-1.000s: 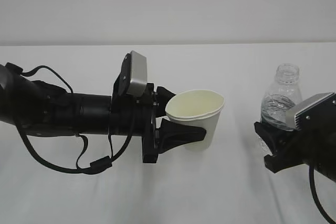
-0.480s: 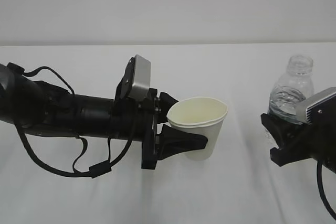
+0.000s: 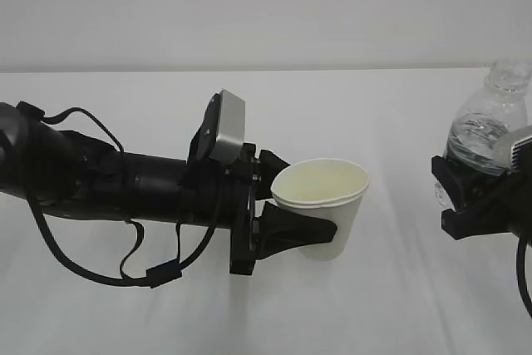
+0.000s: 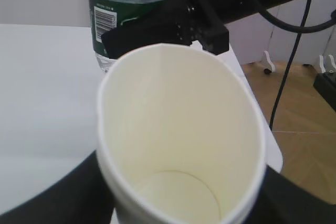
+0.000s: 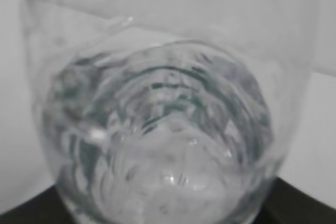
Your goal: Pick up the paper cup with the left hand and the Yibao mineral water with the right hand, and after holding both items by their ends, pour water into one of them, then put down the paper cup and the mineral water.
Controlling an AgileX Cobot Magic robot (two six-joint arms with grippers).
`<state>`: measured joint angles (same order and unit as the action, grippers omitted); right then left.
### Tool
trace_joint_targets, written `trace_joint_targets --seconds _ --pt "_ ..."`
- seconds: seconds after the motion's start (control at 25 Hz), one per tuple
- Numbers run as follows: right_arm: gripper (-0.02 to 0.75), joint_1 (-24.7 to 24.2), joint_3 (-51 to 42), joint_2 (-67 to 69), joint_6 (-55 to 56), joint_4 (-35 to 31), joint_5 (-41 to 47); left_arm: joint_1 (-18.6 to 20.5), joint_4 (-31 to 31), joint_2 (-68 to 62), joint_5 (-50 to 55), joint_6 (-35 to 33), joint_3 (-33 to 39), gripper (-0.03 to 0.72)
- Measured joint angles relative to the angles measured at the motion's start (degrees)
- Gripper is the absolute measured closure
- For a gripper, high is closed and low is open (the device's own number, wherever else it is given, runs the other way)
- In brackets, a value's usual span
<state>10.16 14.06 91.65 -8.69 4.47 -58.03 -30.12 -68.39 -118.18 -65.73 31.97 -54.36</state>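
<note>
Left gripper reaching level from left, clamped on paper cup; right gripper clamped on upright Yibao mineral water

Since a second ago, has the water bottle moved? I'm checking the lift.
Yes. The water bottle has gone up and to the right: its neck now crosses the table's back edge, which it sat below earlier.

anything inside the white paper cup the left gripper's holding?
The white tapered paper cup looks empty: the left wrist view shows bare cream walls and a dry-looking round bottom. The nearest edge of the bottom is cut off by the frame, so that sliver cannot be checked.
</note>
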Motion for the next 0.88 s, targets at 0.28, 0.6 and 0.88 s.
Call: trace_joint_targets --seconds 0.28,0.6,0.88 --pt "0.325 0.0 2.03 -6.64 0.34 -1.18 9.86 -1.94 1.52 0.0 0.0 0.0 0.0 0.257" --pt "0.325 0.0 4.52 -12.24 0.34 -1.4 20.18 -2.25 2.46 0.0 0.0 0.0 0.0 0.258" --pt "0.325 0.0 6.03 -15.03 -0.49 1.15 24.86 -2.28 2.06 0.0 0.11 0.08 -0.96 0.258"
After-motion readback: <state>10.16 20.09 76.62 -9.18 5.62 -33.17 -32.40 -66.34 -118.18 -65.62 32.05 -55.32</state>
